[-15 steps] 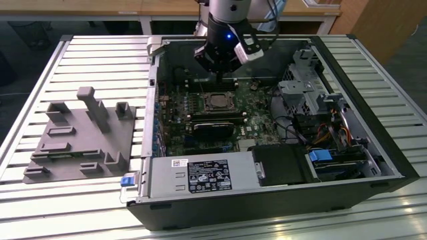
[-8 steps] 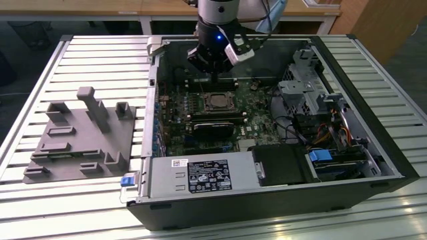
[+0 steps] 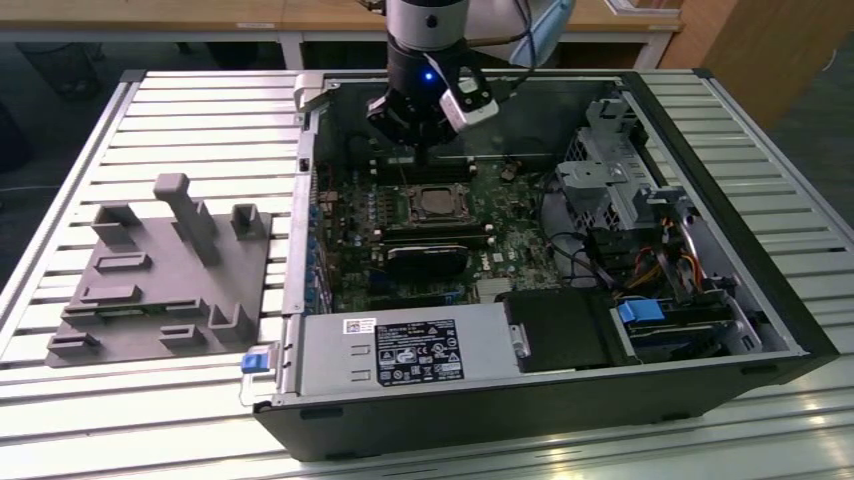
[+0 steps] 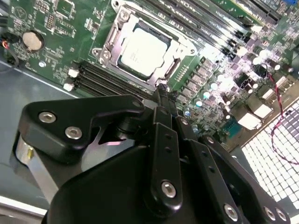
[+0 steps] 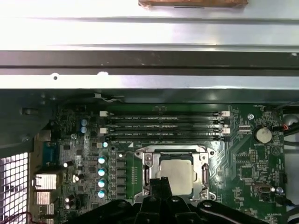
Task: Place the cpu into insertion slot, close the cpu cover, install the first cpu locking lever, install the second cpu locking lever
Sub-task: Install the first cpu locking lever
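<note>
Exterior view: gripper (image 3: 424,160) at 12 o'clock of cpu cover (image 3: 435,203); we read jaws narrow, probably empty. Slip could gouge motherboard (image 3: 514,232).

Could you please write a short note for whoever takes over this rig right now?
Tool: shut, holding nothing, poised by the socket's edge.
Chip: seated in the socket on the green board.
Cover: lying flat over the chip.
Done: chip in, cover down.
Left: the locking levers; I cannot tell whether either is latched.
</note>
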`<state>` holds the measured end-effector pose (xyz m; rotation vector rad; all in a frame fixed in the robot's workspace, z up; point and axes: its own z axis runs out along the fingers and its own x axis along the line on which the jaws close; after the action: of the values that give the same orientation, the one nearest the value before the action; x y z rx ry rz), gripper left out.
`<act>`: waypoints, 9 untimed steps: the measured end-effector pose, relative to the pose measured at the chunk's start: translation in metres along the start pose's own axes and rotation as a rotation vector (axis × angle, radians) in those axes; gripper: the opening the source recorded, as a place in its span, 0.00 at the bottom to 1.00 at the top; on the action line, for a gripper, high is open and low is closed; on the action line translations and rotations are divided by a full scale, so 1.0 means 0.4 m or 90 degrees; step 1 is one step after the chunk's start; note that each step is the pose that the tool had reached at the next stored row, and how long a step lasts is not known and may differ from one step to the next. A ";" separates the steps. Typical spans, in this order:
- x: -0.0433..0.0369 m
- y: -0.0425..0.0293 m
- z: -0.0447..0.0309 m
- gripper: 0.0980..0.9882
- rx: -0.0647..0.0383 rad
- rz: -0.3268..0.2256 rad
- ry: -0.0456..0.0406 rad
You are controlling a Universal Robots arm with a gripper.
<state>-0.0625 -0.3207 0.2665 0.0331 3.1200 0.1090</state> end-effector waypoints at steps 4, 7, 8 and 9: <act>0.014 0.001 0.003 0.01 0.000 0.000 0.0001; 0.014 0.001 0.004 0.01 0.000 0.000 0.0002; 0.014 0.001 0.004 0.01 0.000 0.000 0.0001; 0.014 0.001 0.004 0.01 0.000 0.000 0.0001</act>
<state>-0.0681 -0.3201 0.2648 0.0332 3.1202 0.1086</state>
